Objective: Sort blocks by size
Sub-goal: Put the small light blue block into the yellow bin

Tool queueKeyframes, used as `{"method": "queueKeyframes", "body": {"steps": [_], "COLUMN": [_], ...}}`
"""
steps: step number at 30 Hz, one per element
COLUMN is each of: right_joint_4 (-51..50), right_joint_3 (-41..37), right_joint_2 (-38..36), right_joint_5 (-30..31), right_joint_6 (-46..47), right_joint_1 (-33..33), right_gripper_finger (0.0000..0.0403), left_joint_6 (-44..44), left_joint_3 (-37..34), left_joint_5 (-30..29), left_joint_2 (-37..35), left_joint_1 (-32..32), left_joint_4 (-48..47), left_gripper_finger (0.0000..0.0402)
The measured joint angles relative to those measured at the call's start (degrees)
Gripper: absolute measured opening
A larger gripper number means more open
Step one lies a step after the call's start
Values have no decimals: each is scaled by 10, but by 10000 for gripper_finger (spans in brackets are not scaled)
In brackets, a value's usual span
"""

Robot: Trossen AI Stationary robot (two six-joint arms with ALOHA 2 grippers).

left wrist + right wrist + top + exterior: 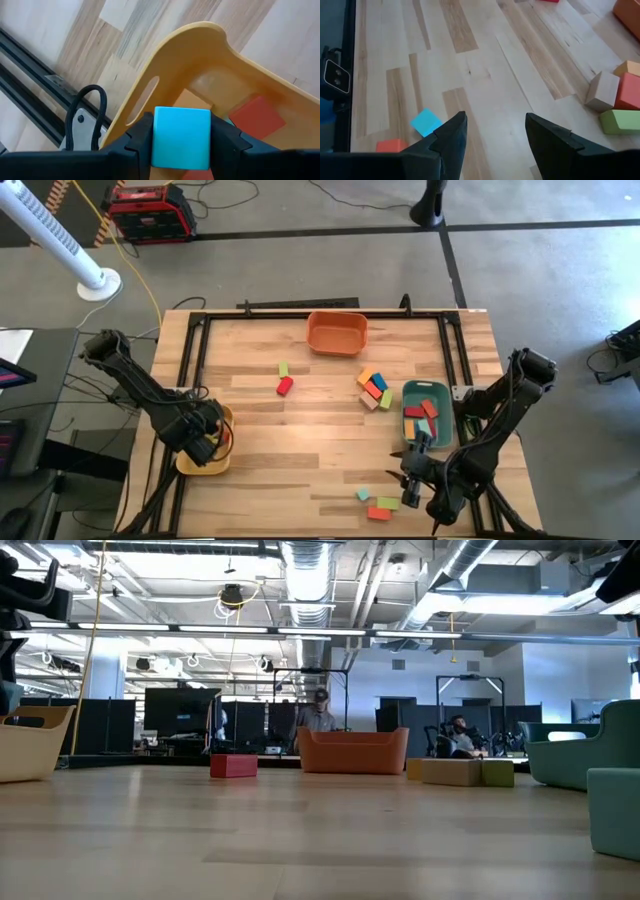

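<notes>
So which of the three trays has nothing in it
The orange tray at the table's far edge; nothing shows inside it. The green tray holds several blocks, and the yellow tray holds a red one.

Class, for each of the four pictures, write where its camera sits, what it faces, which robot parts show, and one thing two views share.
High: overhead, facing down on the table; both arms show.
Low: at tabletop height, facing the room; parts of both arms show.
Left wrist: on the left hand, gripping a blue block above the yellow tray.
Right wrist: on the right hand, open over bare wood.
Shared: high and low views both show the orange tray.
</notes>
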Motion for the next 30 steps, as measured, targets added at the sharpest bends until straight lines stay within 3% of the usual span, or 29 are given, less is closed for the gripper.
{"method": "queueKeyframes", "body": {"steps": [15, 21, 26, 30], "right_joint_4": [3, 6, 6, 6], "right_joint_3": [0, 0, 0, 0], "right_joint_2": [0, 0, 0, 0], "right_joint_5": [-2, -2, -3, -3], "right_joint_6": [-3, -4, 0, 4], "right_joint_1": [7, 18, 28, 33], "right_gripper_finger": [230, 230, 230, 230], "left_joint_6": [-8, -33, -7, 78], "left_joint_3": [2, 40, 96, 139], "left_joint_5": [2, 12, -50, -103], "left_joint_2": [0, 0, 0, 0], "left_joint_1": [0, 0, 2, 16], "left_joint_4": [4, -32, -24, 53], "left_gripper_finger": [184, 216, 234, 236]}}
